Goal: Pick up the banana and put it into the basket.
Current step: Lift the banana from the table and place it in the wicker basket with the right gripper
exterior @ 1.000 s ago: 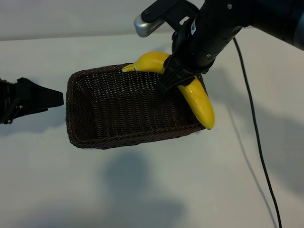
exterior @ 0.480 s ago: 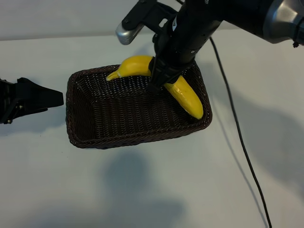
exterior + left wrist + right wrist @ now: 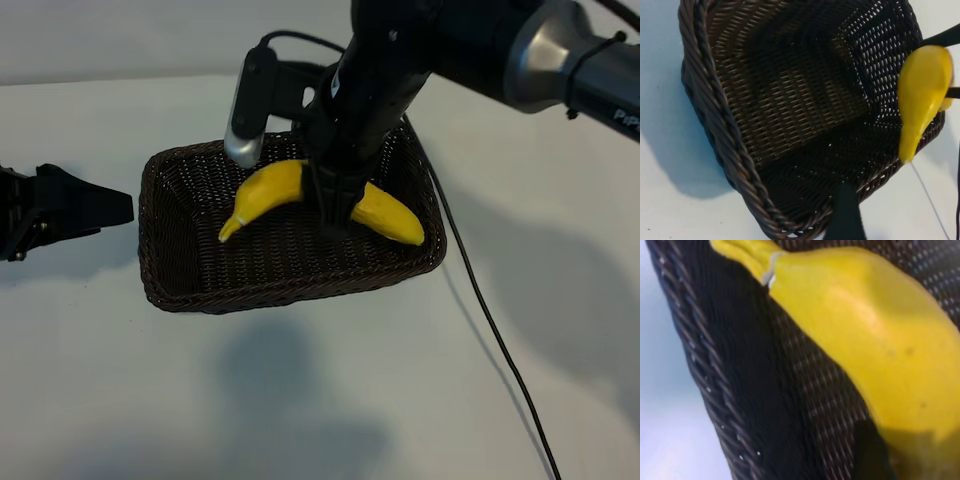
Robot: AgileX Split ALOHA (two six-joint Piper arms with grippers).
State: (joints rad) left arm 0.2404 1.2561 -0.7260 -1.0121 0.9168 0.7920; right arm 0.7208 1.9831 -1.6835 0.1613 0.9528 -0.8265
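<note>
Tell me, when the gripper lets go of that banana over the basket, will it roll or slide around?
Probably not far. The banana is curved, so it should rock onto its side rather than roll. Its smooth skin might slide slightly, but the wicker basket floor looks rough, and its walls would likely stop it. The right gripper grips it mid-length, so it should drop fairly level.

The exterior view looks steeply down from outside the rig, taking in the whole basket (image 3: 170, 250) on the table (image 3: 320, 400). The left wrist view looks obliquely into that basket (image 3: 715, 100) from close by, catching the banana (image 3: 922, 95). The right wrist view sits nearest, filled by banana (image 3: 865, 330) and weave.
</note>
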